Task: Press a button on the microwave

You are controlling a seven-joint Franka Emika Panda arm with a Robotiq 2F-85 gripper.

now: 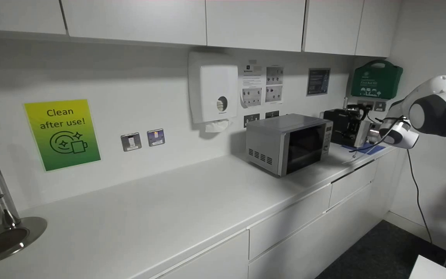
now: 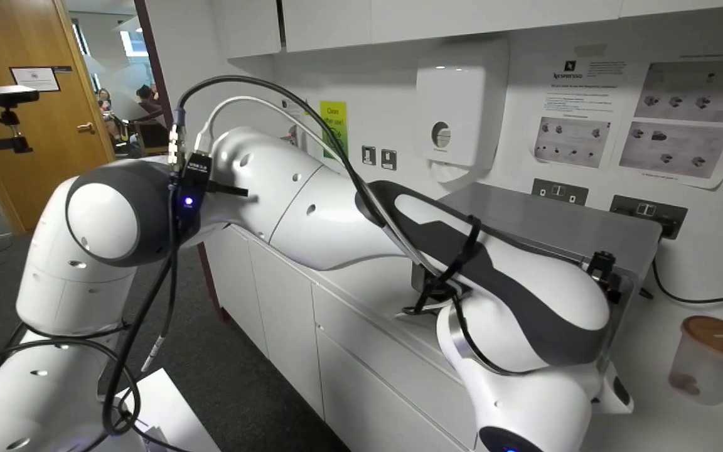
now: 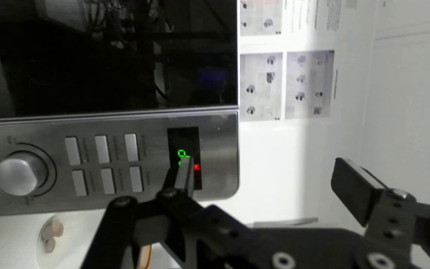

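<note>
The grey-silver microwave (image 1: 263, 141) stands on the counter, its dark glass window facing outward. Its top (image 2: 524, 204) shows behind the arm in an exterior view. In the wrist view its control panel (image 3: 218, 149) lies sideways, with a round knob (image 3: 21, 172), two rows of silver buttons (image 3: 131, 147) and a lit display (image 3: 184, 138). My gripper (image 3: 263, 162) is open, nothing between its fingers. The left finger overlaps the display in that view; I cannot tell whether it touches. The right finger appears past the microwave's edge, against the wall. In the exterior views the fingers cannot be made out.
A plastic tub with an orange-brown lid (image 2: 722, 339) sits on the counter beside the microwave. A black appliance (image 1: 335, 121) is farther along. The paper dispenser (image 1: 213, 89) hangs on the wall behind, below the upper cabinets (image 1: 254, 23). Cables (image 2: 349, 169) run along the arm.
</note>
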